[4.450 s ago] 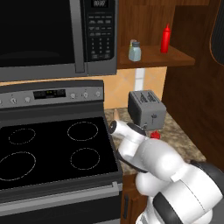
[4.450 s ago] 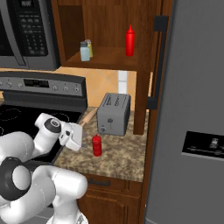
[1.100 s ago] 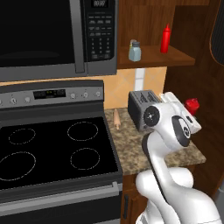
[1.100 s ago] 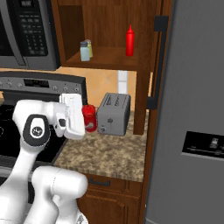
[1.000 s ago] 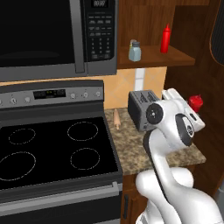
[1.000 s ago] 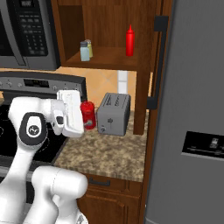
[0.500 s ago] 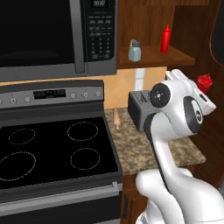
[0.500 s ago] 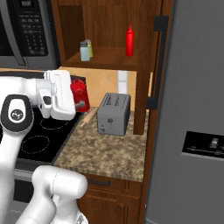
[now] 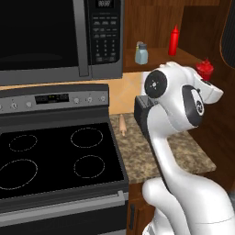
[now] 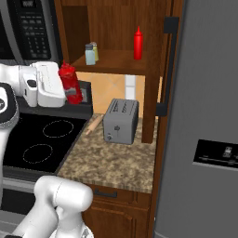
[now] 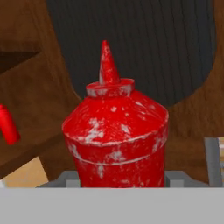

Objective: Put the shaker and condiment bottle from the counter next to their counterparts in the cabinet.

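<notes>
A: Item one, the condiment bottle (image 10: 70, 83)?
B: Stubby, red, short nozzle. Held upright in the air by the fingers (image 10: 69, 94), which pinch its lower body. In the right base view it sits in front of the stove's back panel, left of the cabinet (image 10: 153, 56) and below shelf height. In the hand view the condiment bottle (image 11: 117, 135) looms close, nozzle up.

A: Item two, the shaker (image 10: 89, 55)?
B: Pale blue-grey, grey cap. On the cabinet shelf (image 10: 116, 62), left part, touching or just beside the yellowish shaker (image 10: 95, 50) half hidden behind it.

A: Item three, the slim red bottle (image 10: 138, 44)?
B: Long pointed tip, upright on the same shelf, well to the right of the two shakers.

A: The bench (image 10: 111, 160)?
B: Speckled granite. It carries a steel toaster (image 10: 121, 121) near the back and a wooden rolling pin (image 10: 94, 124) lying by the stovetop (image 10: 39, 144) edge.

A: Other fixtures?
B: Microwave (image 9: 55, 39) above the stovetop; grey refrigerator (image 10: 204, 116) at the right.
</notes>
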